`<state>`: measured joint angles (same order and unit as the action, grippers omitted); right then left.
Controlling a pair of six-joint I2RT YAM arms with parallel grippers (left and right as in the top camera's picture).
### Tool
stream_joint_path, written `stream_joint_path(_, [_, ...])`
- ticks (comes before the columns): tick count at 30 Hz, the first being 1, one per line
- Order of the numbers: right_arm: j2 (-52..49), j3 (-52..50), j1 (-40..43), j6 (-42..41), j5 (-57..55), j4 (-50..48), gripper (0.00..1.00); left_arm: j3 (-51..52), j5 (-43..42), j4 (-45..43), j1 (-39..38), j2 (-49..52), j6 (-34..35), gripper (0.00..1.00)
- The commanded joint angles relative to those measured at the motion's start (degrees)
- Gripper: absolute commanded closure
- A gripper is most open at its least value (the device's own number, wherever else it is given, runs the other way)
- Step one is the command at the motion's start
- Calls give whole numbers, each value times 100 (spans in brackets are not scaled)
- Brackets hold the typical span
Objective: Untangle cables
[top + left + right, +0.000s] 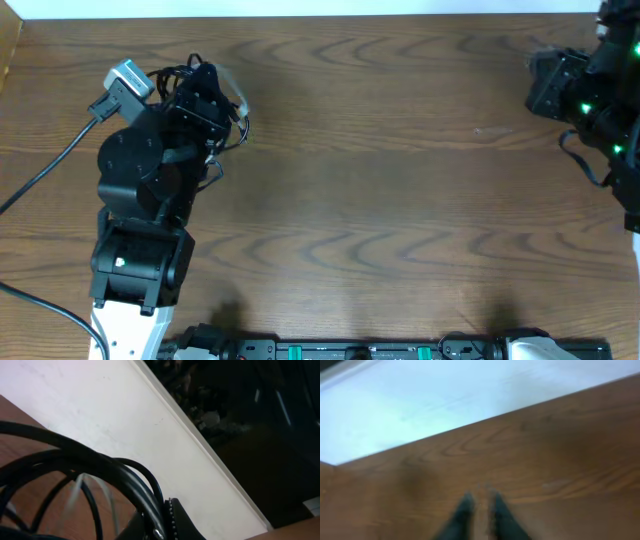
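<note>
My left gripper [207, 88] is at the far left of the table, shut on a bundle of thin black cables [236, 128] that loop out to its right. In the left wrist view the black cables [125, 480] run between the jaws of the left gripper [162, 522], and a thin white cable [75, 491] shows blurred behind them. In the overhead view the white cable [238, 98] curves beside the gripper. My right gripper [541, 80] is at the far right, well away from the cables. In the right wrist view its fingers [479, 502] are nearly together and hold nothing, above bare wood.
The brown wooden table [400, 180] stretches between the two arms. A thick black arm cable [50, 165] trails off to the left edge. The table's far edge meets a white wall [445, 400]. Equipment with green lights [360, 350] lines the front edge.
</note>
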<state>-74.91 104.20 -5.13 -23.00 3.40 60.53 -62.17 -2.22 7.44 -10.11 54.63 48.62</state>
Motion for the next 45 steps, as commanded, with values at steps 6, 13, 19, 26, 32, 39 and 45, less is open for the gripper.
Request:
stream_joint_path(6, [-9,103,-61,625,1611,24,34,-114,-1342,-592,17,-68,-164,92])
stream_joint_path(13, [-109,103,-544,1263,2494,361,34,-175,-3303,-1034,2,245,101,92])
stream_joint_path(19, [-448,103,-1513,1451,2568,444,35,-177,-3768,-1064,-208,717,24,91])
stream_joint_path(26, [-885,103,-2192,1451,2566,341,38,-275,-3716,-1554,-778,1064,2,91])
stream_joint_path(32, [-1062,103,-2538,1427,2562,177,43,-503,-3720,-1598,-835,1161,9,91])
stream_joint_path(39, [-1097,103,-2771,1425,2503,28,59,-811,-3698,-1593,-874,1161,4,91])
stream_joint_path(45, [-1099,103,-2789,1425,2350,35,64,-831,-3700,-1593,-874,1161,9,91])
